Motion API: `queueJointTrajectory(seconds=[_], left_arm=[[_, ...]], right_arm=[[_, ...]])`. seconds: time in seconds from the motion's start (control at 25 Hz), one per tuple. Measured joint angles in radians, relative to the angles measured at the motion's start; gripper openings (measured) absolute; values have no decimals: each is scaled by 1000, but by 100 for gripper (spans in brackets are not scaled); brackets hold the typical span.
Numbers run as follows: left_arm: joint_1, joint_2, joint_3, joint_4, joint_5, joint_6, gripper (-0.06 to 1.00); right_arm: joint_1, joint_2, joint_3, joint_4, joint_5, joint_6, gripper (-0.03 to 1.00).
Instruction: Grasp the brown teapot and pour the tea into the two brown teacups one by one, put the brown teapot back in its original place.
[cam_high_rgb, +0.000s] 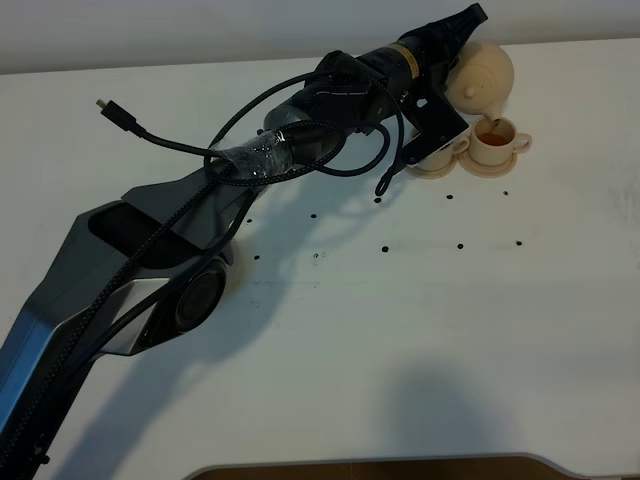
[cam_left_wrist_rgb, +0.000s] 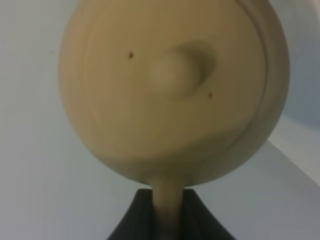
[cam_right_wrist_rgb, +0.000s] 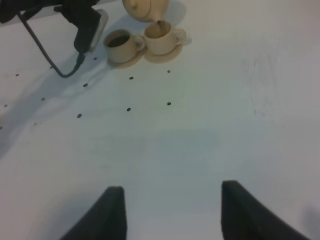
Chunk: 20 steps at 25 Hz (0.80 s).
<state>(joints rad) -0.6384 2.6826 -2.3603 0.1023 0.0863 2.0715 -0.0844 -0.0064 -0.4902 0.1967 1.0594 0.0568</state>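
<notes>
1. The table (cam_high_rgb: 420, 330) is white and matt. Its far edge crosses the top of the exterior high view just behind the brown teapot (cam_high_rgb: 482, 72), and its near edge shows at the bottom with a curved cut-out.
2. Open white surface fills the centre, right and lower frame, marked only by rows of small dark holes (cam_high_rgb: 385, 246).
3. The left end effector (cam_left_wrist_rgb: 167, 212) is pressed together on the teapot's loop handle. It holds the pot off the table in the upper right of the exterior view, tilted spout-down.
4. The teapot is squat, round, smooth pale beige ceramic with a knobbed lid. A thin brown stream falls from its short spout into the right teacup (cam_high_rgb: 497, 138) directly below.
5. The left teacup (cam_right_wrist_rgb: 120, 43), just beside it, holds dark tea. Each of the 2 cups sits on a small round saucer (cam_right_wrist_rgb: 165, 54).
6. The right end effector (cam_right_wrist_rgb: 172, 210) is spread with nothing between its dark fingers, over open table well apart from the cups.
7. Black cables (cam_high_rgb: 300, 110) loop around the left arm.
</notes>
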Motion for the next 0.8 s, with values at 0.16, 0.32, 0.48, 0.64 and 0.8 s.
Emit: queueJointTrajectory(seconds=[0.16, 0.32, 0.48, 0.64, 0.8], left_arm=[[0, 0, 0, 0, -4, -1, 14], [0, 0, 0, 0, -5, 0, 14], [-4, 0, 0, 0, -9, 4, 14], [-5, 0, 0, 0, -12, 23, 14], [-9, 0, 0, 0, -16, 41, 14]], right_arm=[[0, 0, 0, 0, 0, 0, 45], [0, 0, 0, 0, 0, 0, 45], [0, 0, 0, 0, 0, 0, 45], [0, 0, 0, 0, 0, 0, 45], [0, 0, 0, 0, 0, 0, 45]])
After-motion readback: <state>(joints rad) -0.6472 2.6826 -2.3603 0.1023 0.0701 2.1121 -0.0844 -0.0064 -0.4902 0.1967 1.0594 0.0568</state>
